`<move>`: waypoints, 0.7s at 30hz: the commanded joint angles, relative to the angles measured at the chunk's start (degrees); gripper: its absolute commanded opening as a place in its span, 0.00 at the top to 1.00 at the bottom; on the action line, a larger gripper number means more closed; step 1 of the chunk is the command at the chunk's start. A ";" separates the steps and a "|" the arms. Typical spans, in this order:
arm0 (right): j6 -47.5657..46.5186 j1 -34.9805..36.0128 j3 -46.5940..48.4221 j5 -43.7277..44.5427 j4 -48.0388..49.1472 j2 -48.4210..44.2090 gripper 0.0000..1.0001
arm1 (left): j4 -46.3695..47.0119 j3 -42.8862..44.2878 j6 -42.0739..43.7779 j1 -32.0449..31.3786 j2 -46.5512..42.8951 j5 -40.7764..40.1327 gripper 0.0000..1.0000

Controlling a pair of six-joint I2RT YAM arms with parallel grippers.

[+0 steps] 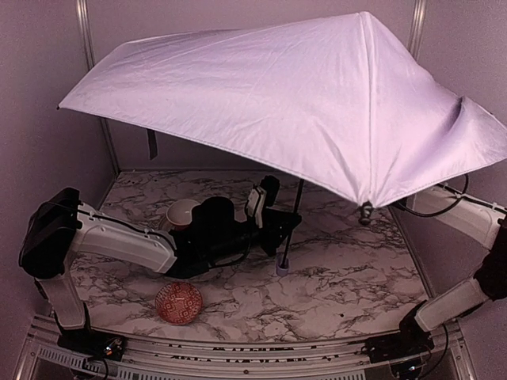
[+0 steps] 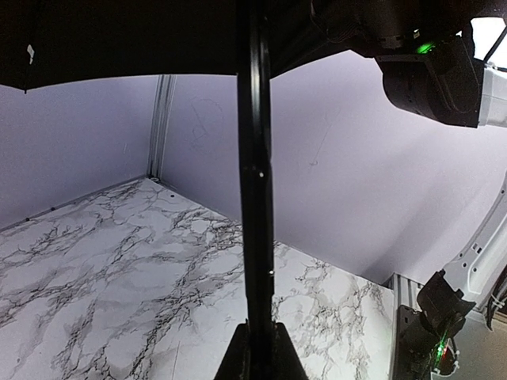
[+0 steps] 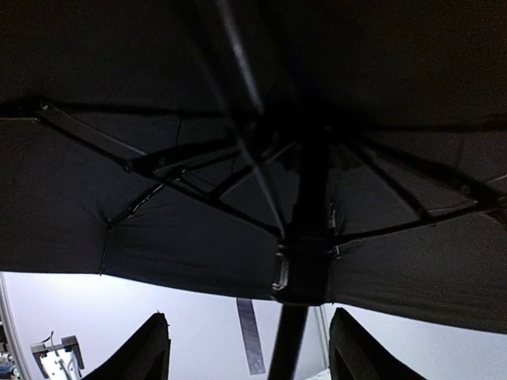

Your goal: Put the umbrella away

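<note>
Umbrella (image 1: 269, 103) is fully open. Its pale lavender canopy fills the top view from 9 o'clock across 12 to 3 o'clock, tilted with the right edge drooping low at 3 o'clock. It stands on the marble table (image 1: 348, 277), with the canopy high above the tabletop.

Left arm (image 1: 119, 237) comes in from 8 o'clock and reaches toward centre. Right arm (image 1: 451, 301) rises from 4 o'clock, and its upper part goes under the canopy edge.

The thin black shaft (image 1: 296, 207) drops from under the canopy near centre, leaning slightly toward 6 o'clock. In the right wrist view the black ribs (image 3: 198, 170) spread out from the hub (image 3: 301, 273), and the underside of the fabric is dark.

Left gripper (image 1: 279, 224) is clamped on the shaft partway up, well above the handle. In the left wrist view the shaft runs straight up from between its fingers (image 2: 234, 360), with no gap showing.

Right gripper (image 3: 249, 348) is released. Its fingers (image 3: 146, 348) stand wide apart under the hub, and the shaft passes between them with space on both sides. It is hidden by the canopy in the top view.

Red patterned bowl (image 1: 178, 302) sits at 7 o'clock, near the front edge and well apart from the umbrella. The small lavender knob handle (image 1: 282, 269) is just below centre, resting on the marble. A rib tip (image 1: 365, 214) hangs at the canopy's low edge, toward 3 o'clock.
</note>
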 commanded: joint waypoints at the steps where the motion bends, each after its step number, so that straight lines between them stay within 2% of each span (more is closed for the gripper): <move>1: 3.31 -0.49 -0.35 5.35 9.57 1.28 0.33 | 11.02 -0.25 0.34 -0.09 0.90 -0.41 1.00; 4: 3.77 -0.48 0.73 7.19 9.46 2.27 0.35 | 11.31 0.01 0.68 -0.25 1.25 -0.18 1.00; 15: 3.66 -0.41 5.49 4.19 8.10 6.15 0.38 | 11.15 0.03 0.98 -0.28 1.49 -0.31 1.00; 21: 2.40 -0.42 7.04 4.41 7.61 6.39 0.36 | 11.06 0.28 0.98 -0.27 1.84 -0.22 1.00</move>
